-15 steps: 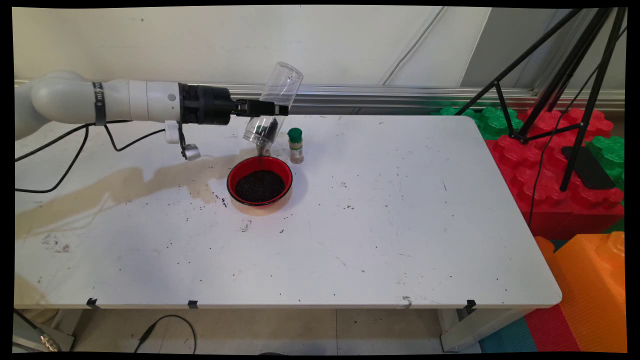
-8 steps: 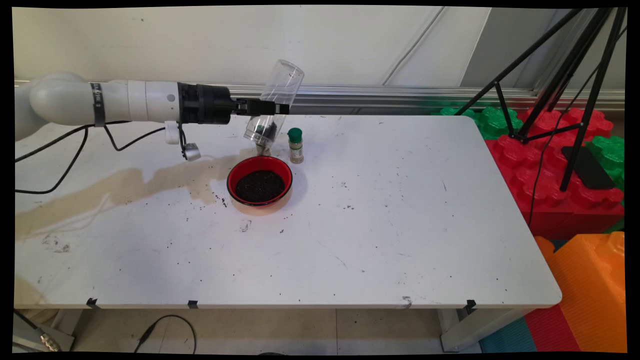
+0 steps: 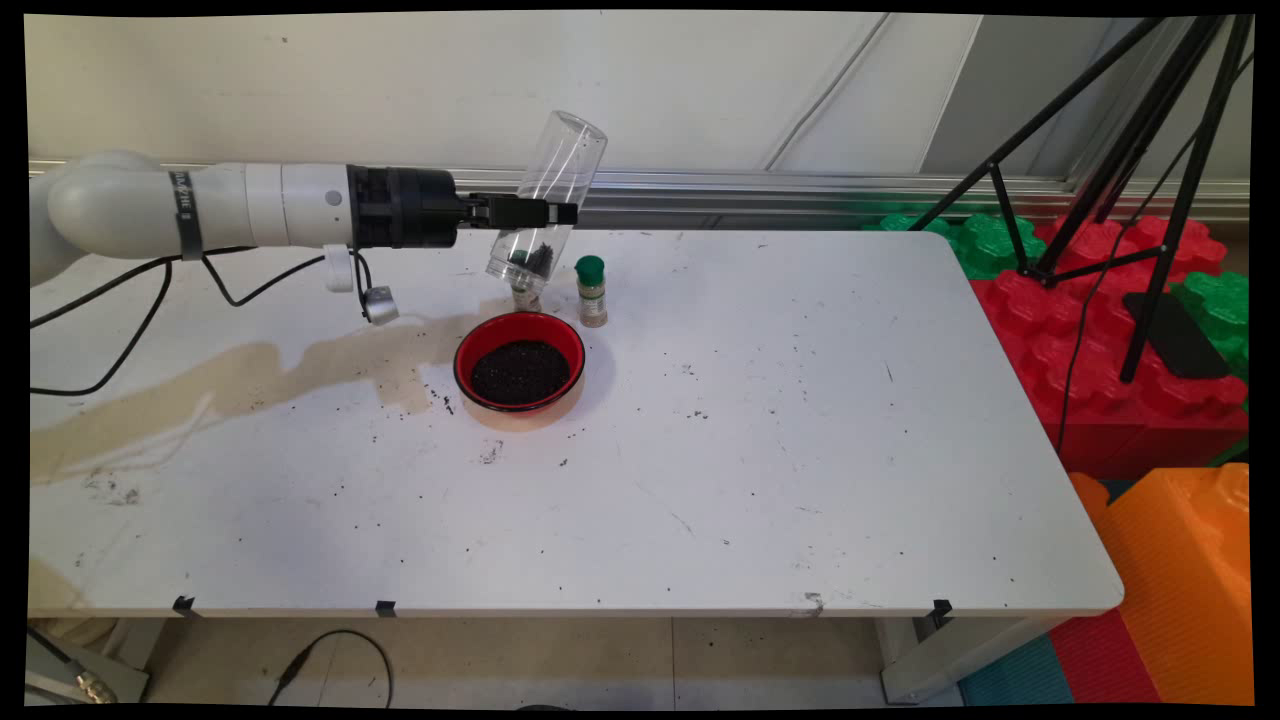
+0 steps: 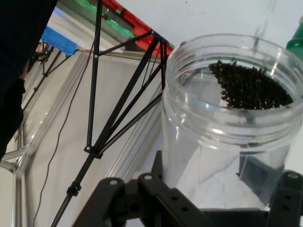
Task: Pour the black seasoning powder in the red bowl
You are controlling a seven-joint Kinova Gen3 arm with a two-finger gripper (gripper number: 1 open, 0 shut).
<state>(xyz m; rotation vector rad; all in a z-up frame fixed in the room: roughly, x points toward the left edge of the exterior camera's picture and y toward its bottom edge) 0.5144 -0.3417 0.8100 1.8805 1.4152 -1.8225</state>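
The arm [image 3: 250, 205] reaches level rightward, jaws clamped around the clear jar.

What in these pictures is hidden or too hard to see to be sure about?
- Small object behind the tilted clear jar, main view: the jar and the red bowl cover most of it.
- Label on the green-capped bottle, main view: too small to read.
- Pincer fingertips, hand view: one hidden behind the jar, the other cut off by the picture's edge.
- Bowl, hand view: out of frame.
- Tripod top, main view: cut off by the edge.
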